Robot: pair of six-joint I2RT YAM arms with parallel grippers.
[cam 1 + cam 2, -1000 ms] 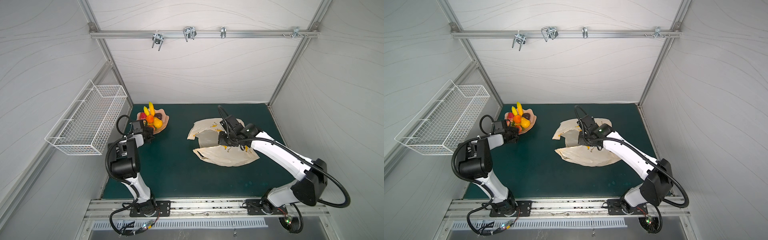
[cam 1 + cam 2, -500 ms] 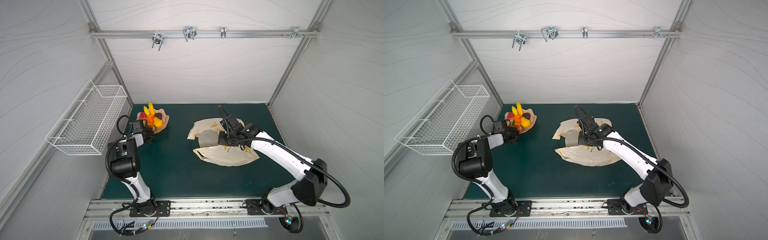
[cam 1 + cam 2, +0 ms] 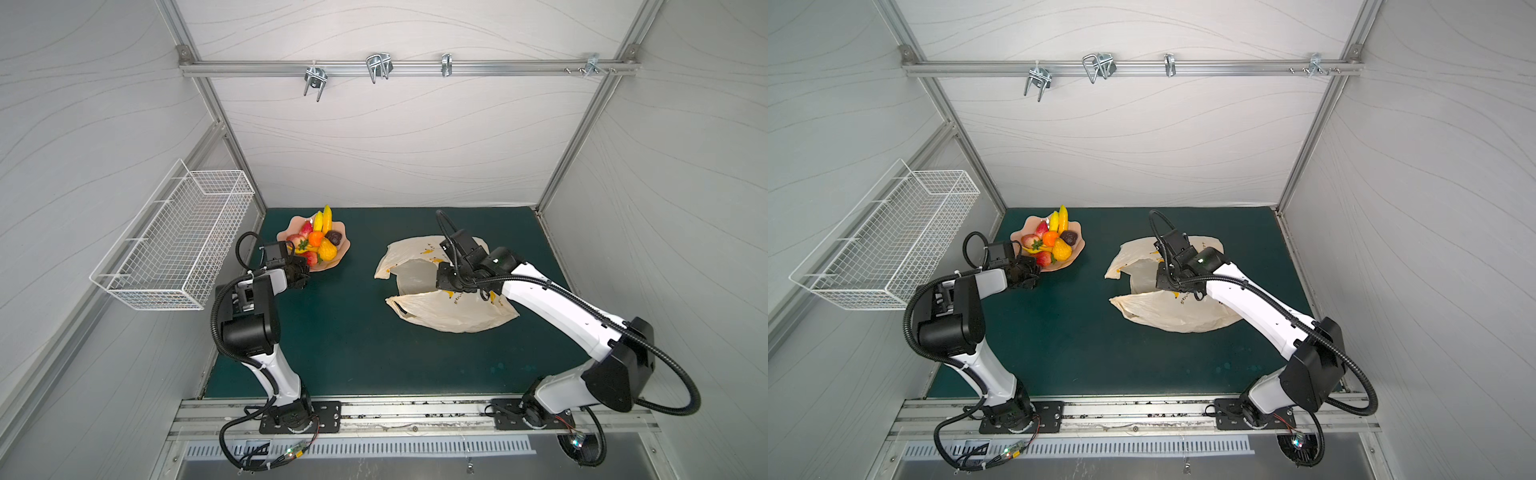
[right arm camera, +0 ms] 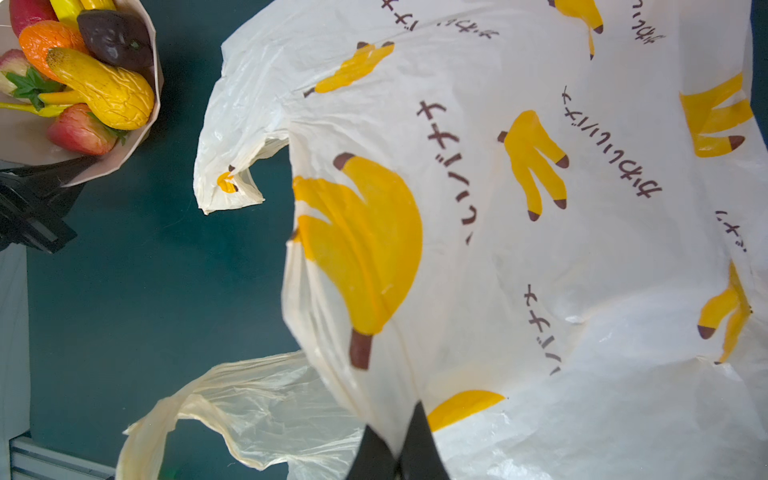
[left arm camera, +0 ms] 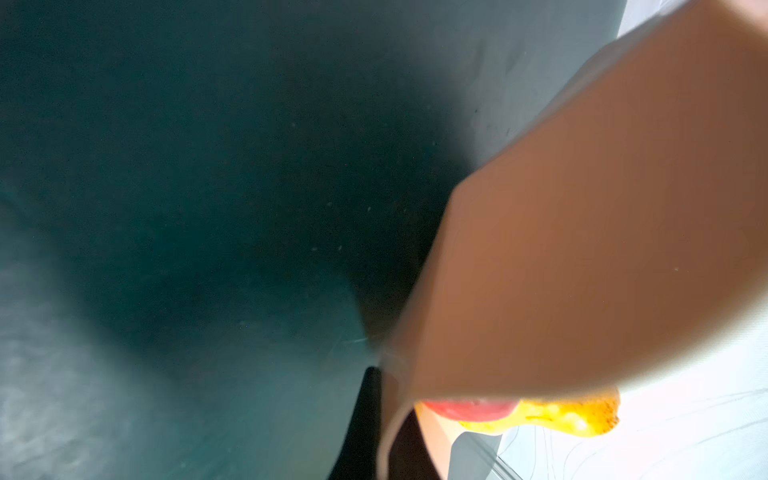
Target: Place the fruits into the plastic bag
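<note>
The fruits [image 3: 316, 244] all lie heaped in a wavy-edged peach-pink dish [image 3: 338, 258] at the far left of the green mat [image 3: 353, 345]. The bananas [image 3: 323, 218] are at the far side. The orange [image 3: 316, 237] and the dark purple piece [image 3: 333, 237] sit in the middle, with the yellow pear [image 3: 327, 250] and a strawberry [image 3: 311, 258] nearer and a reddish apple [image 3: 294, 240] to the left. None of them is in the plastic bag [image 3: 451, 318], which lies well apart to the right on the mat, with its two handle loops pointing left toward the dish. So no fruit has been moved yet, and what shows looks like preparation. The left gripper [image 3: 300, 272] is at the near rim of the dish. In the left wrist view its dark fingers [image 5: 365, 415] are closed narrowly on that rim, not on a fruit, with red and yellow fruit showing just past the edge. The right gripper [image 3: 441, 282] is at the bag's mouth between the handles. The right wrist view shows its fingertips [image 4: 419, 449] pinched together on a fold of the thin printed film, which slopes up toward them. It seems the bag is being held open to receive the fruit. It also seems the dish is meant to be carried or tipped across, though that is only a guess. Moving every fruit into the bag is left to do. A white wire basket [image 3: 174, 245] hangs on the left wall and plays no part.
</note>
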